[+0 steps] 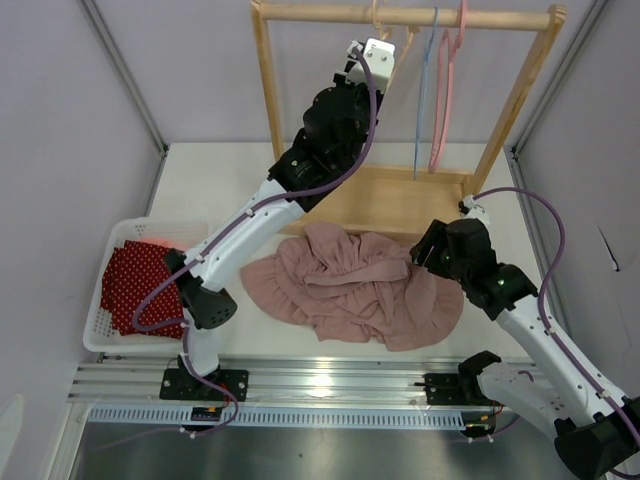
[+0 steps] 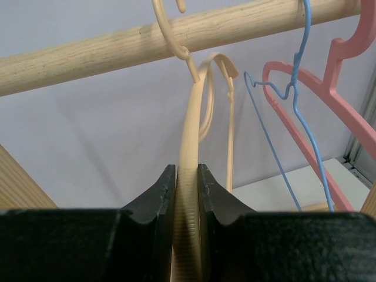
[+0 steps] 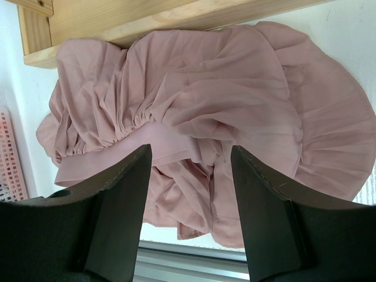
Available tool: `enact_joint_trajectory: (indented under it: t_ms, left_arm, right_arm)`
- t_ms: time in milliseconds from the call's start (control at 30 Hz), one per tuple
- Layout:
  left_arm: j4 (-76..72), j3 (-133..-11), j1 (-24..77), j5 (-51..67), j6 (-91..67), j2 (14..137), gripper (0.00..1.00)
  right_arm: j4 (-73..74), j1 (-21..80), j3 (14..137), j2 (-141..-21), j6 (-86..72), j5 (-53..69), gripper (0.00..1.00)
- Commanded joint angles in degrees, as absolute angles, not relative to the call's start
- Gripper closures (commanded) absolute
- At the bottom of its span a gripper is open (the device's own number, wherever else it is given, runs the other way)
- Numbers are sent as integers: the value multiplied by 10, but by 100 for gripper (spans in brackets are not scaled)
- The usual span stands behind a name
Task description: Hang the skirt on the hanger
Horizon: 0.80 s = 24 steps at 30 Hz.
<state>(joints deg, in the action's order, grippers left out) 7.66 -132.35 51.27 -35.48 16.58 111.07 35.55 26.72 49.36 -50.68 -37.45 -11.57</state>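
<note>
Pink ruffled cloth skirt [image 1: 355, 285] lies unhung on the table. Left gripper [image 2: 187, 176] pinches the far cream plastic hanger [image 2: 190, 123]; right gripper [image 3: 191, 157] hovers above the skirt, jaws apart.

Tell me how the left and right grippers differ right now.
The left gripper is up at the wooden rail; the right gripper hangs low over the pink skirt. The left gripper's fingers are shut on the cream hanger; the right gripper's fingers stand apart, holding nothing. Both have black fingers.
</note>
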Motion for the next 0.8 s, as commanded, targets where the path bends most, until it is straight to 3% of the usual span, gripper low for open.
enact_joint_trajectory:
  t_ms: [0,367,767]
  left_arm:
    - [11,-1305,514,-339,178,1052,100]
    - [-12,-1247,510,-330,179,1013,100]
    - [-29,-1050,510,-293,178,869,100]
  right_arm:
    - [340,265,486,-505,-367,-117,38]
    - [340,264,484,-505,-366,-114,38]
    - [342,262,481,-502,-357,-122,38]
